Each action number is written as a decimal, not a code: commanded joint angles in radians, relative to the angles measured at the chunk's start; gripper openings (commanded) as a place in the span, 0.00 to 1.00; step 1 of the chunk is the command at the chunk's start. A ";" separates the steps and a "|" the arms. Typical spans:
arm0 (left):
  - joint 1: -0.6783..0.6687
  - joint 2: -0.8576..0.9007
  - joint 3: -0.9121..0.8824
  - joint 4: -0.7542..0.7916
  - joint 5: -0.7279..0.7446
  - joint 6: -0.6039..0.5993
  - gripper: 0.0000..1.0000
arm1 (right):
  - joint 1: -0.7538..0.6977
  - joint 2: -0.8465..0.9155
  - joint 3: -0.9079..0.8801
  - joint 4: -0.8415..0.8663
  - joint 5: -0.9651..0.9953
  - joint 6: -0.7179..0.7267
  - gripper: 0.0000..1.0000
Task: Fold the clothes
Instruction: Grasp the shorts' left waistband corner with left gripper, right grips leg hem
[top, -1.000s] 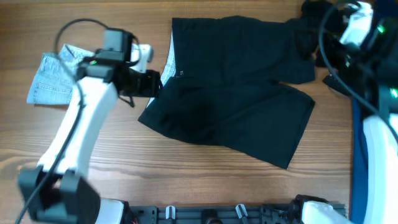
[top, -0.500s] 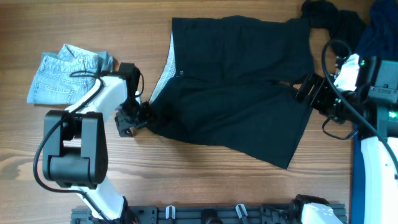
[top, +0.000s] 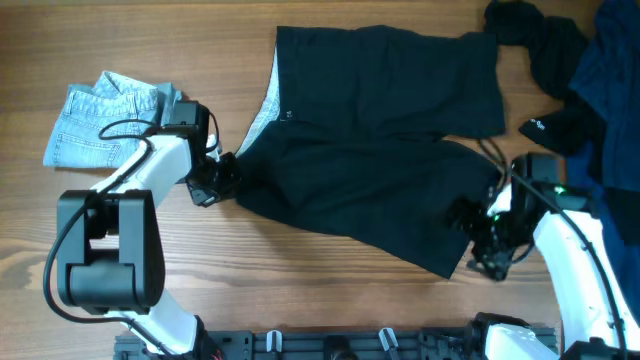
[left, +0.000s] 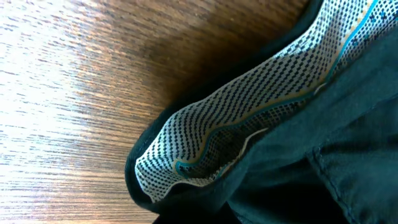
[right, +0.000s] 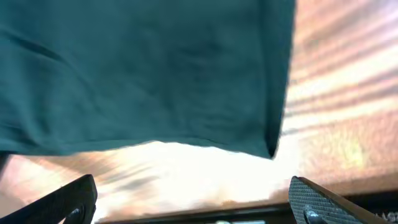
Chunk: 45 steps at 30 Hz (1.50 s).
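The black shorts (top: 380, 130) lie spread flat across the middle of the table, waistband to the left with its pale dotted lining (top: 262, 112) showing. My left gripper (top: 225, 178) is shut on the lower corner of the waistband. In the left wrist view the folded waistband lining (left: 249, 124) runs down to the bottom edge, where my fingers are hidden under dark cloth. My right gripper (top: 478, 235) is open at the lower right hem corner of the near leg. In the right wrist view the hem (right: 143, 74) hangs above the open gripper (right: 196, 208), with only wood between its fingers.
A small light-blue denim garment (top: 100, 120) lies at the left, just beyond my left arm. A heap of black and deep-blue garments (top: 570, 70) with a white logo (top: 535, 125) fills the back right corner. A black rail (top: 350, 345) runs along the front edge.
My left gripper has shut on the waistband corner. My right arm has swung from the leg's right edge toward the front, to the lower hem corner, still open.
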 joint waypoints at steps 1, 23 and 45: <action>0.020 0.035 -0.026 0.024 -0.052 0.001 0.04 | 0.002 0.002 -0.094 0.031 -0.024 0.058 0.97; 0.020 0.034 -0.026 0.013 -0.048 0.005 0.09 | 0.002 0.002 -0.331 0.322 0.063 0.178 0.11; 0.139 -0.224 -0.023 -0.086 -0.048 0.042 0.04 | 0.002 -0.040 0.037 0.128 0.272 0.036 0.04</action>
